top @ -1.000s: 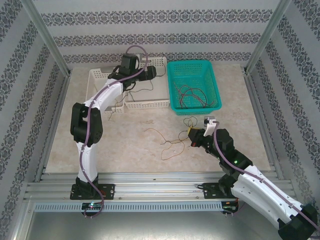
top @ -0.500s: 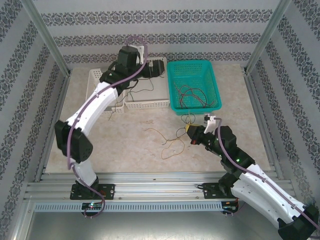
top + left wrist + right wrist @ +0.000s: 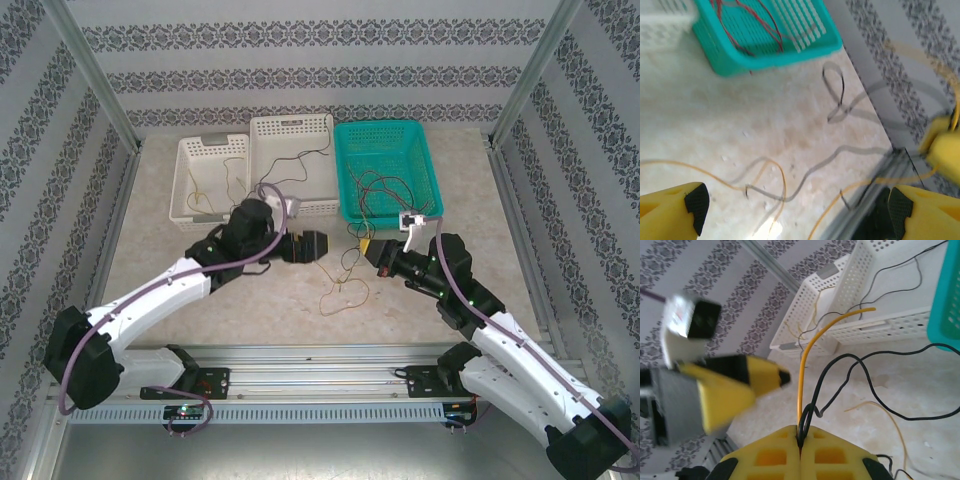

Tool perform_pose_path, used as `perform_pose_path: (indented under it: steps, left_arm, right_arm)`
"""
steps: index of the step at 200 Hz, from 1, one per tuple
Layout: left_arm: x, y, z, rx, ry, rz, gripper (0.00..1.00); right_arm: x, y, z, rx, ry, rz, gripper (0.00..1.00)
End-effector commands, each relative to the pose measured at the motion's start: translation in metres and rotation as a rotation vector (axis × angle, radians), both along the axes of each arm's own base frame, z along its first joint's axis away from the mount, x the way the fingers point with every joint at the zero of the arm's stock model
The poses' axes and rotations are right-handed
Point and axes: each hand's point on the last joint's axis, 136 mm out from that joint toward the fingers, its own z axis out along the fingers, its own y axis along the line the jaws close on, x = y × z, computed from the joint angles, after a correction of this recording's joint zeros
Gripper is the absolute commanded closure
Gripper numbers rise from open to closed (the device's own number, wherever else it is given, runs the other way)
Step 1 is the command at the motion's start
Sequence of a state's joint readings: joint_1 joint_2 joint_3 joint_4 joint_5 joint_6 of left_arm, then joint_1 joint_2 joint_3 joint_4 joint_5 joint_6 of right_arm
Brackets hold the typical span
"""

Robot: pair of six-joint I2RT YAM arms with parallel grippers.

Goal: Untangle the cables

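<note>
Right hand (image 3: pixel 369 248) is pinching yellow and black strands of the cables (image 3: pixel 800 390), closed tight on them, at the middle of the worktop (image 3: pixel 260 310) just before the teal basket (image 3: pixel 390 215). Loose loops are trailing beside it. Nearby the left hand (image 3: pixel 322 246) is hovering spread wide, gripping nothing. More strands are lying in that basket and the white baskets (image 3: pixel 290 208).
</note>
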State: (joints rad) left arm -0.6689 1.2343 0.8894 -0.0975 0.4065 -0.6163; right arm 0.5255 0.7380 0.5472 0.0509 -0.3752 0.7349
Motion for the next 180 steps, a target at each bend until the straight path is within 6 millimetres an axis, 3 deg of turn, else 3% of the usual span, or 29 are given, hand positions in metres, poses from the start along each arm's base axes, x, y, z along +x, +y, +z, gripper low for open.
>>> perform_pose_path:
  steps: [1, 27, 66, 98, 127, 155, 180]
  left_arm:
    - [-0.021, -0.029, 0.029, -0.146, -0.082, -0.108, 0.07]
    - [-0.026, -0.042, 0.011, -0.124, -0.078, -0.126, 0.07]
    - [-0.028, -0.058, 0.026, -0.184, -0.128, -0.179, 0.10]
    - [-0.026, -0.065, 0.019, -0.188, -0.130, -0.200, 0.50]
    - [-0.029, -0.073, 0.018, -0.223, -0.119, -0.241, 0.58]
    - [-0.029, -0.069, 0.018, -0.215, -0.137, -0.224, 1.00]
    - [-0.027, -0.055, 0.025, -0.185, -0.187, -0.175, 1.00]
  right_arm:
    - [-0.005, 0.009, 0.031, 0.084, -0.049, 0.062, 1.00]
    - [-0.009, 0.015, 0.031, 0.108, -0.034, 0.102, 1.00]
    - [-0.010, 0.017, 0.024, 0.106, -0.008, 0.105, 1.00]
    - [-0.016, 0.023, 0.029, 0.111, -0.014, 0.136, 1.00]
    - [-0.015, 0.023, 0.028, 0.105, -0.013, 0.133, 1.00]
    - [-0.015, 0.022, 0.023, 0.090, -0.003, 0.122, 1.00]
    - [-0.012, 0.015, 0.010, 0.035, 0.013, 0.085, 1.00]
